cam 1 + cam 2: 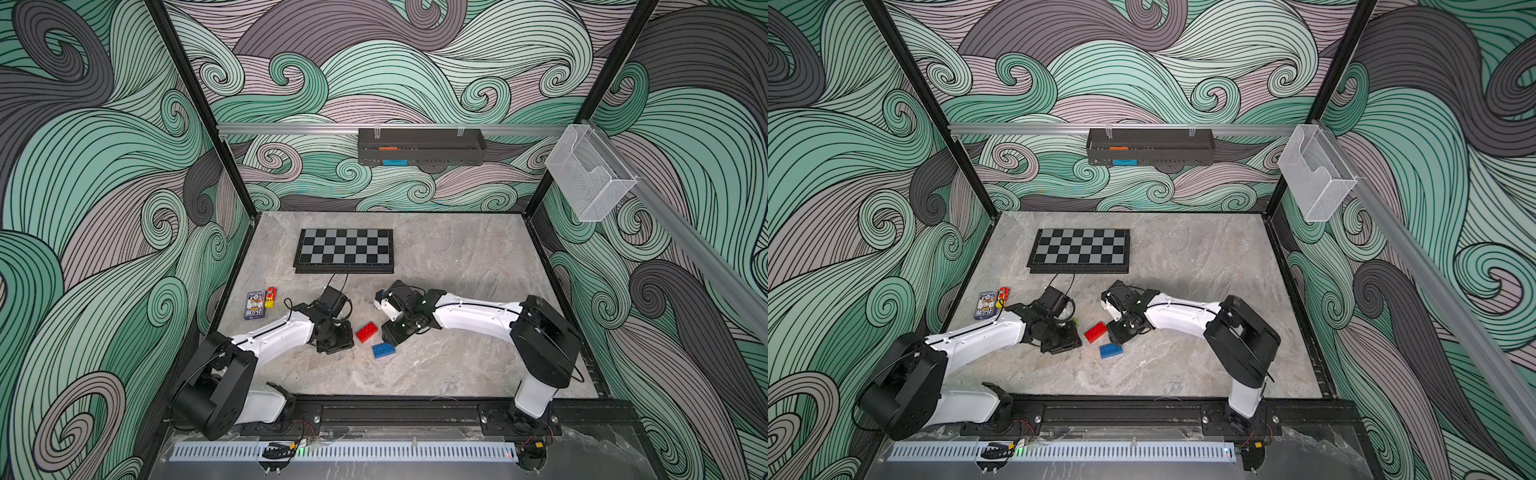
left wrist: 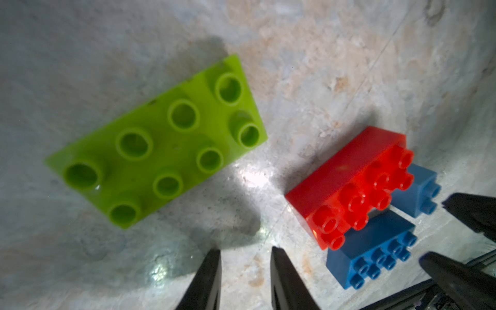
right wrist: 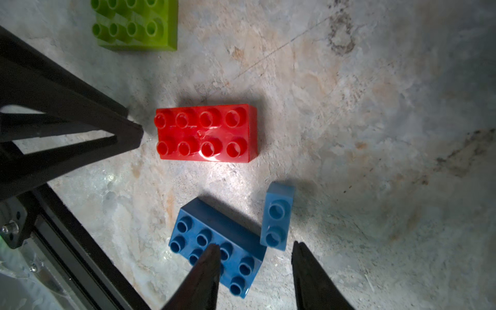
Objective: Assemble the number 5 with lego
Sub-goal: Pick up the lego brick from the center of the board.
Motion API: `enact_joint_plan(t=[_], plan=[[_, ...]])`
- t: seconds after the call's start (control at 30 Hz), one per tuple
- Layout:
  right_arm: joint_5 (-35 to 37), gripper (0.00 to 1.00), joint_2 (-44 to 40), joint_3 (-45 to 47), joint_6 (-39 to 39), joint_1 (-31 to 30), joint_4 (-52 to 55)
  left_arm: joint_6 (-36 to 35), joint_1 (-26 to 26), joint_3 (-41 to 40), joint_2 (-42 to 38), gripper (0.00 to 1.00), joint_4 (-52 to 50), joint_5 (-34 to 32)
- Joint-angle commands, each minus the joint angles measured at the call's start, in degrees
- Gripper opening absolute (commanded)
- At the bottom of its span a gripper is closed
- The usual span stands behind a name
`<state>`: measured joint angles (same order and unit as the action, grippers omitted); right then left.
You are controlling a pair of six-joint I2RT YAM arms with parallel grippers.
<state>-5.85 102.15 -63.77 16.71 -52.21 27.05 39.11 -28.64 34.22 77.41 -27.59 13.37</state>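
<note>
Lego loose on the table: four bricks seen, none joined. Long lime-green studded plastic brick (image 2: pixel 157 145) lies flat, studs up, ahead of the left gripper (image 2: pixel 245 268) and apart from its tips. Left gripper points down at bare table, with a narrow gap between the tips and nothing in it. Red eight-stud plastic brick (image 1: pixel 367 331) lies flat, studs up, between the two grippers in both top views. In the right wrist view a left-gripper finger shows just beside its short end. Dark-blue eight-stud plastic brick (image 3: pixel 217 247) sits just beside the red one on the side toward the arm bases, a slim strip of table between them. Right gripper (image 3: pixel 255 249) hangs over it. One fingertip (image 3: pixel 210 257) overlaps the dark-blue studs in the right wrist view, contact cannot be told; the other tip stands over bare table. Its jaws stand moderately apart, gripping nothing. Small light-blue two-stud plastic brick (image 3: pixel 277 214) lies just ahead of that gap, one end at the dark-blue brick's corner; touching or not, cannot tell. Grey marbled tabletop (image 1: pixel 457 257) under all. Well beyond both grippers, a black-and-grey checkered board (image 1: pixel 344 249) lies flat toward the back wall. Out past the left gripper, near the left wall, is a small printed card box (image 1: pixel 255 304) with a little red-and-yellow toy (image 1: pixel 271 297) right beside it. On the back rail hangs a dark tray (image 1: pixel 422 145); on the right rail, a clear plastic holder (image 1: pixel 590 174).
</note>
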Motion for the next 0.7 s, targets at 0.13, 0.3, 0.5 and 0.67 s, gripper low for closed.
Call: enact_joint_plan(t=[0.13, 0.3, 0.5, 0.67], plan=[[2.8, 0.35, 2.8, -2.8, -1.4, -0.4, 2.8, -0.4, -0.3, 0.3, 2.0, 0.35, -0.3, -2.2], [3.9, 0.32, 4.0, -3.7, -1.6, -0.6, 3.4, -0.3, -0.3, 0.2, 1.9, 0.35, -0.2, -2.3], [5.2, 0.33, 5.2, -4.6, -1.4, -0.7, 3.9, -0.3, -0.3, -0.2, 1.9, 0.33, 0.0, -2.3], [5.6, 0.31, 6.0, -5.6, -1.4, -0.7, 4.0, -0.5, -0.3, -0.2, 2.2, 0.33, 0.2, -2.5]])
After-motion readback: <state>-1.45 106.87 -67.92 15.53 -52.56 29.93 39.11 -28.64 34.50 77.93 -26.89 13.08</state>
